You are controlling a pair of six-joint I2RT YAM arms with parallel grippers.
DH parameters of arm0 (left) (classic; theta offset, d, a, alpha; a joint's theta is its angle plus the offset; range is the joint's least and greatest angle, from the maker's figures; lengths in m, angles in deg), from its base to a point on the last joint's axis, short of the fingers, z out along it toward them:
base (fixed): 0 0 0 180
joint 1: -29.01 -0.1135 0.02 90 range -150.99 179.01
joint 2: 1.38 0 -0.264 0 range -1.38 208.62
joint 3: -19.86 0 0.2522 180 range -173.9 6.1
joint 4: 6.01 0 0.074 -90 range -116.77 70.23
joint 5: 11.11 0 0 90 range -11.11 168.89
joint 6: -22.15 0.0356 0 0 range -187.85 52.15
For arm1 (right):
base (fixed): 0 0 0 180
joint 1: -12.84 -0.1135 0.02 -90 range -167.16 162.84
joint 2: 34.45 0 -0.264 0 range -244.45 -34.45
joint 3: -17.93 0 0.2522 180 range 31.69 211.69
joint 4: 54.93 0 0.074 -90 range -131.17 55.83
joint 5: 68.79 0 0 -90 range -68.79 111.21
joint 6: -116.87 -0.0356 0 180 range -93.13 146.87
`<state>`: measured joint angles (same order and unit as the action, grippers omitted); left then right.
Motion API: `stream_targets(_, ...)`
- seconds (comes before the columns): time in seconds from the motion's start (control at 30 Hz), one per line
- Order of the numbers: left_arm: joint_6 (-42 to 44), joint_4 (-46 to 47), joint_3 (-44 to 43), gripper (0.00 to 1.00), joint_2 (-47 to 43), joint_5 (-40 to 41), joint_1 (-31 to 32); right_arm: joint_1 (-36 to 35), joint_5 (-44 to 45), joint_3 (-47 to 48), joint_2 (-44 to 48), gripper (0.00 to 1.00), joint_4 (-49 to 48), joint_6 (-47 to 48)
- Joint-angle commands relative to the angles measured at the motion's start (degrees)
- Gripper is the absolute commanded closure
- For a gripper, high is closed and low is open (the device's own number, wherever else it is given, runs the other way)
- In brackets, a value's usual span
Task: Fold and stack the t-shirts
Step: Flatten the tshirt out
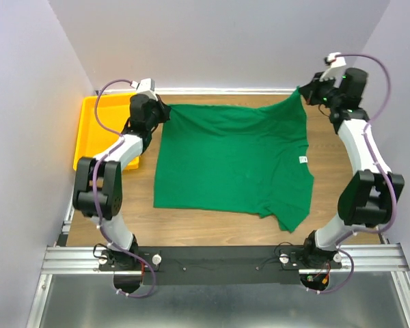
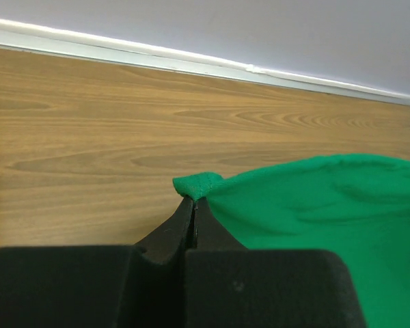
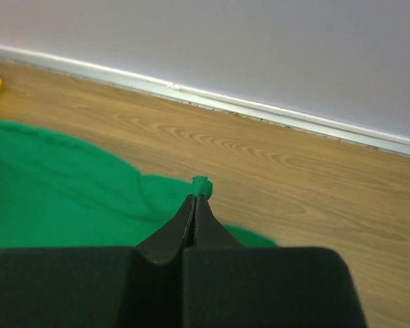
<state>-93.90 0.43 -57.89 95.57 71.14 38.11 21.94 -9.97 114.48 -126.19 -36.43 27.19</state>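
A plain green t-shirt [image 1: 232, 160] lies spread across the middle of the wooden table, a small white tag [image 1: 303, 160] near its right edge. My left gripper [image 1: 165, 111] is shut on the shirt's far left corner; in the left wrist view a bit of green hem [image 2: 198, 183] pokes out past my left gripper [image 2: 193, 199]. At the far right, my right gripper [image 1: 304, 93] is shut on the other far corner, lifted high off the table. In the right wrist view a nub of green cloth [image 3: 201, 183] sticks out of my right gripper [image 3: 195, 198].
A yellow plastic tray [image 1: 90, 133] sits at the table's far left, partly behind the left arm. White walls close in the back and both sides. A metal rail [image 1: 225, 258] with both arm bases runs along the near edge.
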Motion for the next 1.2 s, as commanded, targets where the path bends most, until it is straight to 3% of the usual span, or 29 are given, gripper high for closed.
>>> stream_targets(0.0, 1.26, -0.69, -6.84, 1.0, 4.38, 2.83, -1.37, -3.74, 7.7, -0.17, -4.75, 0.99, -7.72, 4.96)
stream_targets(0.27, 2.31, -4.65, -15.55, 1.0, 12.21, 2.65, -3.13, -4.01, 14.13, 7.39, -14.16, 0.99, -9.21, 3.55)
stream_targets(0.53, 2.14, -6.76, -20.56, 1.0, 17.05, 1.25, -3.92, -4.01, 14.66, 6.96, -14.78, 0.99, -10.18, 3.37)
stream_targets(0.7, 3.1, -6.41, -19.69, 1.0, 15.39, -1.73, -4.18, -4.01, 11.85, 3.98, -11.8, 0.99, -10.36, 2.85)
stream_targets(0.8, 3.45, -3.44, -16.1, 1.0, 8.55, -4.45, -4.18, -4.01, 7.99, 0.81, -2.85, 0.99, -10.18, 1.8)
stream_targets(0.9, 3.54, -0.71, -9.68, 1.0, -3.4, -6.66, -4.18, -4.01, 4.73, -2.27, 10.93, 0.99, -8.17, 0.65)
stream_targets(0.97, 3.28, 0.09, -5.64, 1.0, -13.94, -7.54, -4.09, -4.01, 5.16, 1.13, 19.12, 0.99, -3.26, 1.0)
stream_targets(1.03, 2.93, 0.54, -3.35, 1.0, -24.63, -8.42, -3.92, -4.01, 5.95, 5.61, 22.82, 1.0, 2.7, 1.61)
stream_targets(1.17, 0.65, 0.54, -3.34, 1.0, -40.55, -9.65, -3.48, -4.01, 4.91, 30.35, 24.86, 0.99, 14.57, 1.09)
